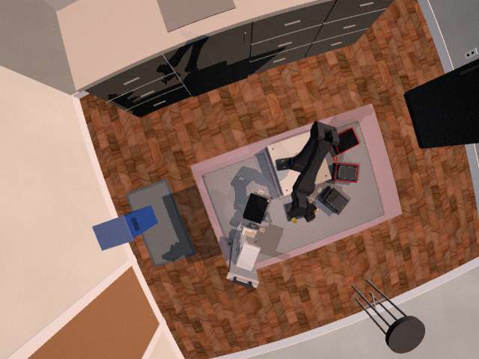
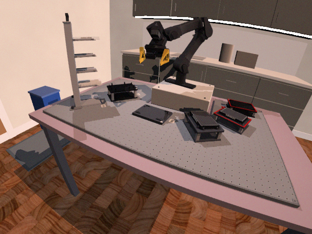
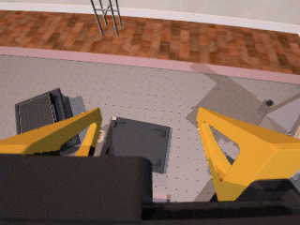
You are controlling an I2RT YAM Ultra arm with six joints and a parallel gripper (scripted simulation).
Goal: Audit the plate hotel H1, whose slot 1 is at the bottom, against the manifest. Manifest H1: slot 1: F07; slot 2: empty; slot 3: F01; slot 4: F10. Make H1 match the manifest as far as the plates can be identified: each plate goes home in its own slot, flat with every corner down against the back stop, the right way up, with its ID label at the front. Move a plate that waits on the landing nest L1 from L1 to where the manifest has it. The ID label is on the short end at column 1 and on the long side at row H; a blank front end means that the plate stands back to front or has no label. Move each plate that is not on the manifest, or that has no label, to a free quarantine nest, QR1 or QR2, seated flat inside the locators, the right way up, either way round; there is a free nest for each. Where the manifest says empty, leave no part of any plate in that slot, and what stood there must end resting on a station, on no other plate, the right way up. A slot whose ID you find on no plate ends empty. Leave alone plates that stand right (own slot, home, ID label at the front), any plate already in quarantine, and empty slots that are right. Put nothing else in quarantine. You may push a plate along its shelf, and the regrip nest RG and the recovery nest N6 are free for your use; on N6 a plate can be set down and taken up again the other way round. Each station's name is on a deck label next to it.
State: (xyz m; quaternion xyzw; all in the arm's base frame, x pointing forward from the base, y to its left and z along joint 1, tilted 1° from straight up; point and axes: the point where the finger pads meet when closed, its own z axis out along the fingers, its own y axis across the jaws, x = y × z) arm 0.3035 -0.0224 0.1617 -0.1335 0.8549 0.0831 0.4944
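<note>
1 yellow-fingered black gripper (image 2: 154, 55), fully open and holding nothing, hangs high above the grey perforated bench (image 2: 156, 148).

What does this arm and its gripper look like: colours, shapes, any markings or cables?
The arm is matte black throughout, with boxy, rounded links and chunky joint housings, bolted by a black foot onto a beige block. The gripper has a black body and two yellow fingers, wedge-shaped with triangular cut-outs. Whether the fingers carry any small markings is too fine to make out. No loose cables show.
</note>
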